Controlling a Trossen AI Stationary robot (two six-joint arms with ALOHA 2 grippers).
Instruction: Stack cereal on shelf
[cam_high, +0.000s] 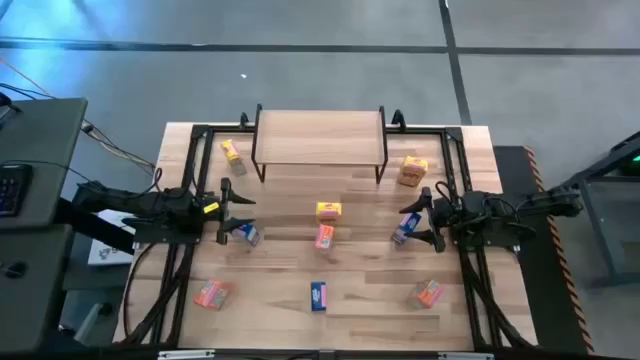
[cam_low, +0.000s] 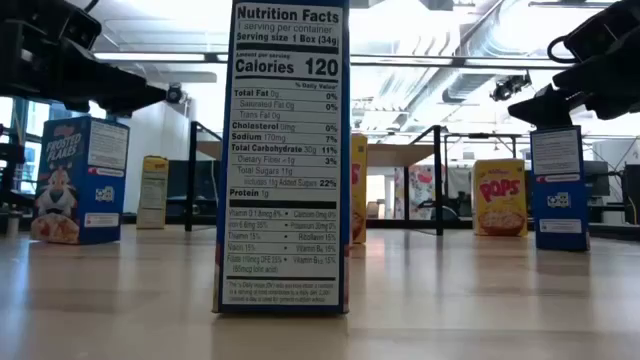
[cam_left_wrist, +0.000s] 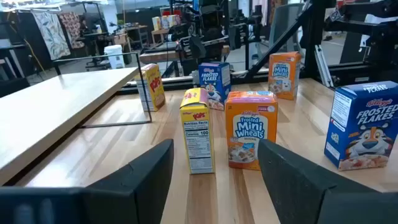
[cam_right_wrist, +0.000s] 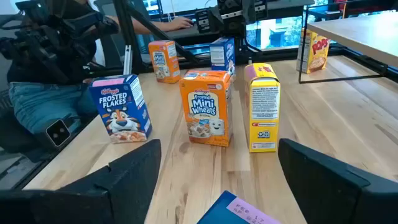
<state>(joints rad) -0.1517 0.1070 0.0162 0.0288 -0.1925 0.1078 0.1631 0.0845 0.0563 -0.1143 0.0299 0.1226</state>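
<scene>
We see the shelf (cam_high: 318, 138) standing at the far middle of the table (cam_high: 280, 305), its wooden top bare. All nine cereal boxes rest on the tabletop, none on the shelf. The left gripper (cam_high: 243, 211) hovers at the table's left side with its fingers spread and nothing between them, a blue box (cam_high: 247, 234) just beside it. The right gripper (cam_high: 418, 218) hangs at the right side, fingers wide apart, with another blue box (cam_high: 406, 227) between or just under them; we cannot tell whether they touch it. A yellow box (cam_high: 328, 210) and an orange-red box (cam_high: 324, 236) stand close together mid-table.
</scene>
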